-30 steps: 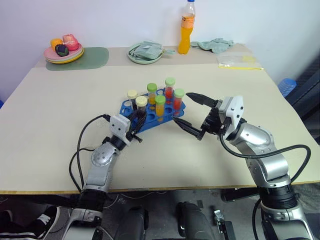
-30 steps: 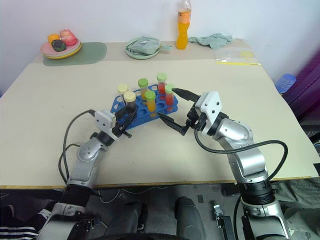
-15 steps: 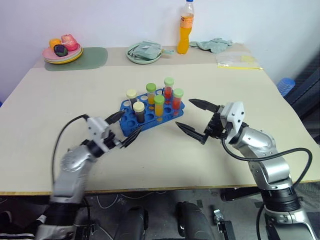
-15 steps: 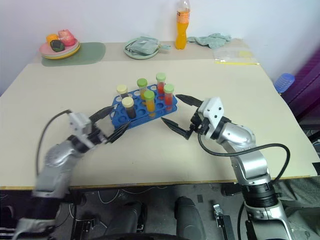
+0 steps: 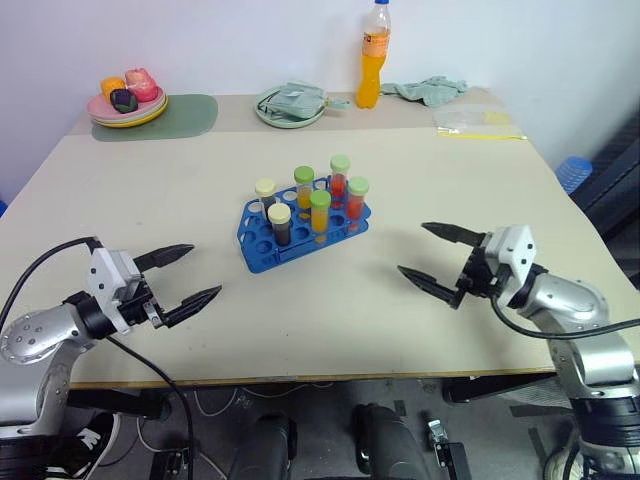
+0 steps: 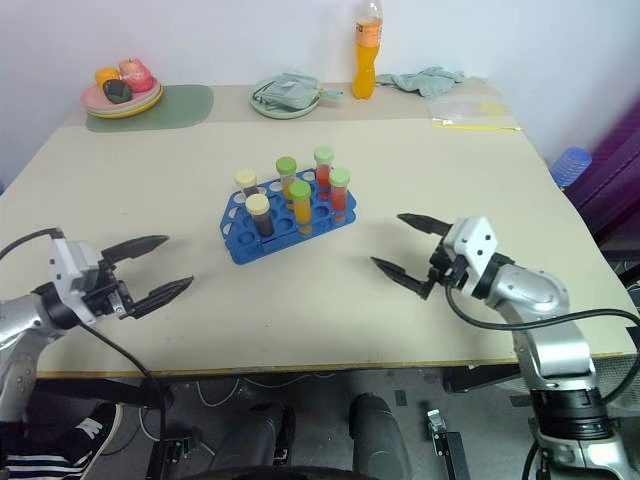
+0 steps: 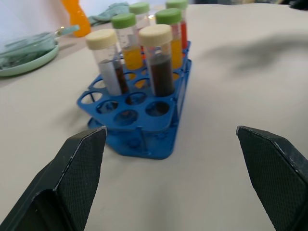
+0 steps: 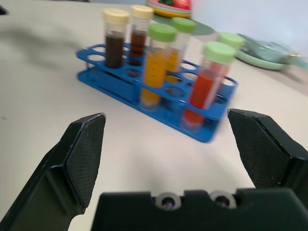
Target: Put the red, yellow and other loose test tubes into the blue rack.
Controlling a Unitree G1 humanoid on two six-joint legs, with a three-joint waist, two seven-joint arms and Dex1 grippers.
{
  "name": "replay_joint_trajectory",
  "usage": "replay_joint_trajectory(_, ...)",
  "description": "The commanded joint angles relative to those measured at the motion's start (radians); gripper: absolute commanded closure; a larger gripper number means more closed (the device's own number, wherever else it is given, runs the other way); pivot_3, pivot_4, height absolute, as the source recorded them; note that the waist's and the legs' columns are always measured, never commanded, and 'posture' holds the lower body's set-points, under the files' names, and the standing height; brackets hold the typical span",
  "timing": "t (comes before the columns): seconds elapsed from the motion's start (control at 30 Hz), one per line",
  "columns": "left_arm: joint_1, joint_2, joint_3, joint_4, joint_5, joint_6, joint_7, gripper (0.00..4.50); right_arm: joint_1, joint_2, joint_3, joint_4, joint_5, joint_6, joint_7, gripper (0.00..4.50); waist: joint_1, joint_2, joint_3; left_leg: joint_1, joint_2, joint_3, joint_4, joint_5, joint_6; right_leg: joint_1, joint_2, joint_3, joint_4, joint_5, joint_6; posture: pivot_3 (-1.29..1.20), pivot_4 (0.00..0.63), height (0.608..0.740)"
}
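**Six tubes racked, both pincers spread and clear**

With six capped tubes standing upright in it, the blue rack [image 5: 303, 228] sits near the middle of the surface [image 5: 470, 180], and everything else is best placed from it. The left pincer [image 5: 185, 274] hangs off the rack's near-left side, well apart from it, its two black fingers spread wide with nothing between them. The right pincer [image 5: 432, 256] hangs off the rack's near-right side, likewise well apart, fingers spread and empty. Both point roughly level toward the rack.

In the rack, two cream-capped tubes [image 5: 279, 224] hold dark liquid on the left end, green-capped tubes [image 5: 320, 210] with yellow-orange and red liquid stand toward the right end. Several holes at the near-left end are empty. No loose tube is visible lying on the surface around the rack, so the task looks finished or very nearly so.

Beyond the rack, at the far edge, stand an orange drink bottle [image 5: 373, 55], a pale green plate with cloth [image 5: 290, 103], and a plate of toy food on a green mat [image 5: 128, 100].

Risks from here, as I judge them: the rack is light and sits askew, so any return reach with fingers this wide could clip a tall tube, tip it, or shove the whole rack. A sweeping arm could do the same.
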State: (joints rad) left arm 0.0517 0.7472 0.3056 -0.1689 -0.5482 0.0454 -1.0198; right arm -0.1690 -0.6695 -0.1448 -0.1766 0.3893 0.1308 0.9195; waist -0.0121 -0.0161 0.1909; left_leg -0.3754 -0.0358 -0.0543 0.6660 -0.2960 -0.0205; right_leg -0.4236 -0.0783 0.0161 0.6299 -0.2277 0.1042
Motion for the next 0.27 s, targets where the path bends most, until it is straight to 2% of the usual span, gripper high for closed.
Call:
replay_joint_trajectory(0.03, -0.015, 0.016, 0.001, -0.016, 0.017, -0.006, -0.015, 0.06, -0.037, -0.024, -0.035, -0.027, 0.02, 0.023, -0.013, 0.0, 0.0, 0.0, 0.0, 0.0, 0.0, 0.0, 0.0, 0.0, 0.0, 0.0, 0.0, 0.0, 0.0, 0.0, 0.0, 0.0, 0.15, 0.74)
replay_joint_trajectory(0.27, -0.074, -0.033, -0.052, 0.023, 0.041, -0.026, -0.023, 0.06, -0.033, -0.034, -0.037, -0.108, 0.024, 0.089, -0.05, 0.0, 0.0, 0.0, 0.0, 0.0, 0.0, 0.0, 0.0, 0.0, 0.0, 0.0, 0.0, 0.0, 0.0, 0.0, 0.0, 0.0, 0.15, 0.74)
